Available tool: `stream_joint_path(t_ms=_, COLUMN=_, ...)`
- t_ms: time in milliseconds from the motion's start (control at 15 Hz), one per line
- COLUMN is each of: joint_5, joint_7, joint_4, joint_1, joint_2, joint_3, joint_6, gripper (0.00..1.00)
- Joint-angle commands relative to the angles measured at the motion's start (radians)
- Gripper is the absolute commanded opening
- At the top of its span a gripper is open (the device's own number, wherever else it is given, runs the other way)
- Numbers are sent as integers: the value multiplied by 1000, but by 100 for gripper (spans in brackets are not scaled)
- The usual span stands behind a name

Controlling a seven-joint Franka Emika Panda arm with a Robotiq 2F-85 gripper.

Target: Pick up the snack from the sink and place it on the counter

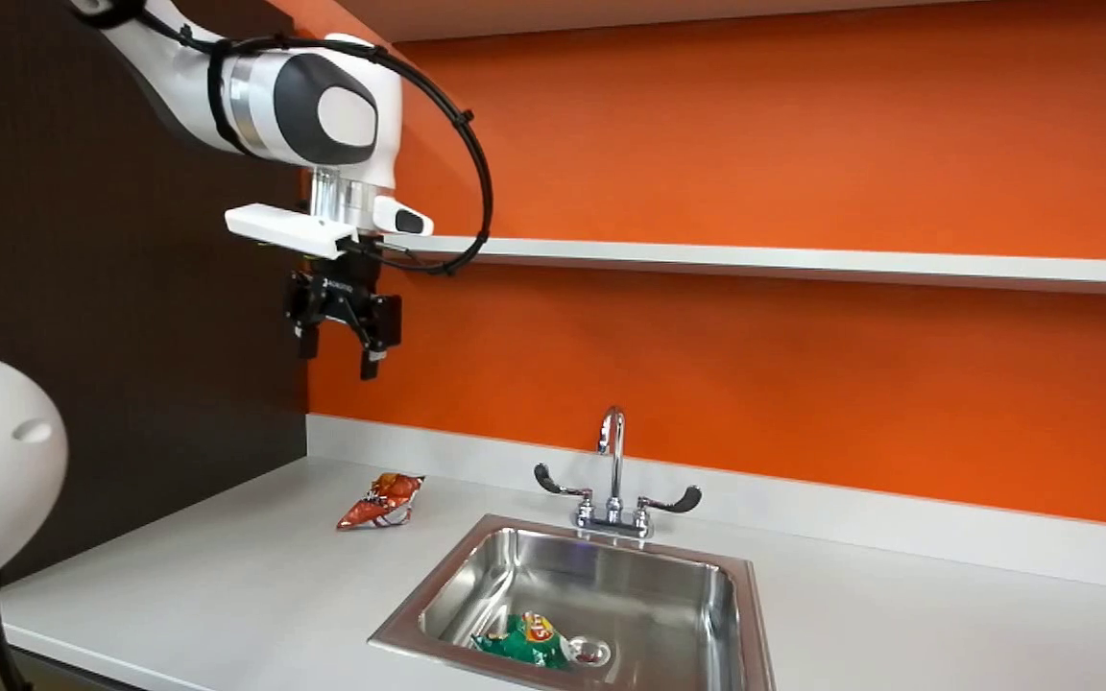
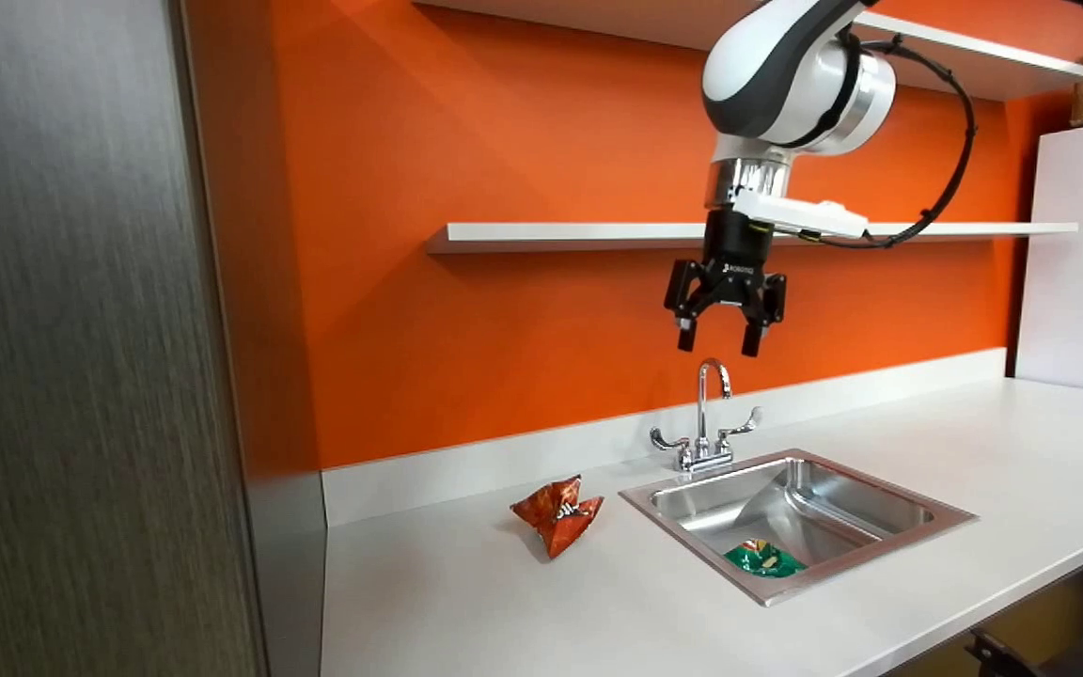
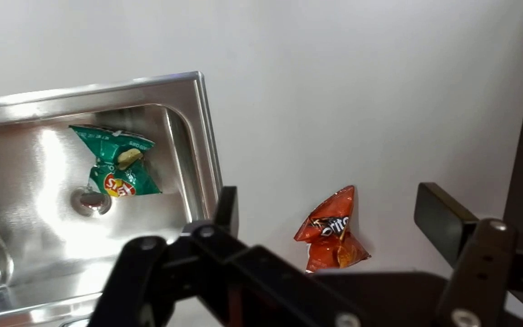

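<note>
The snack, a small green packet with yellow, red and white print, lies in the sink beside the drain; it shows in both exterior views (image 1: 526,643) (image 2: 767,561) and the wrist view (image 3: 109,145). The sink (image 1: 757,624) is a steel basin set into the light grey-white counter (image 1: 227,585); its rim also shows in an exterior view (image 2: 692,547). My gripper (image 1: 339,357) is open and empty, high above the counter; it also shows in an exterior view (image 2: 719,342). In the wrist view my gripper's fingers (image 3: 329,211) are wide apart, with the snack off to their left.
A red packet (image 3: 334,227) lies on the counter beside the sink, in both exterior views (image 1: 383,501) (image 2: 556,515). A two-handled faucet (image 1: 615,480) stands behind the sink. A white shelf (image 1: 755,256) runs along the orange wall. A dark panel (image 1: 131,336) closes one counter end.
</note>
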Motion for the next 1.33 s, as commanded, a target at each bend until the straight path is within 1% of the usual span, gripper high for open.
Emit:
stream_joint_path(t_ms=0, joint_5=-44, joint_7=25, joint_4=19, joint_1=-51, joint_2=29, joint_3=1, joint_6=-5, gripper=100)
stream_joint_path(t_ms=267, joint_5=-58, joint_7=13, joint_4=19, joint_1=-94, joint_2=72, joint_3=-28, joint_6=49, gripper=100)
stream_joint_path(t_ms=533, joint_5=-61, joint_7=-4, joint_4=16, joint_1=-126, joint_2=153, joint_3=-68, joint_6=150, gripper=100)
stream_joint_path(t_ms=933, joint_5=-42, joint_7=-50, joint_4=32, joint_1=-157, joint_2=335, joint_3=-133, joint_6=322, gripper=100)
stream_joint_path(t_ms=1267, joint_5=10, joint_7=-144, joint_4=78, joint_1=-174, joint_2=508, joint_3=-167, joint_6=424, gripper=100)
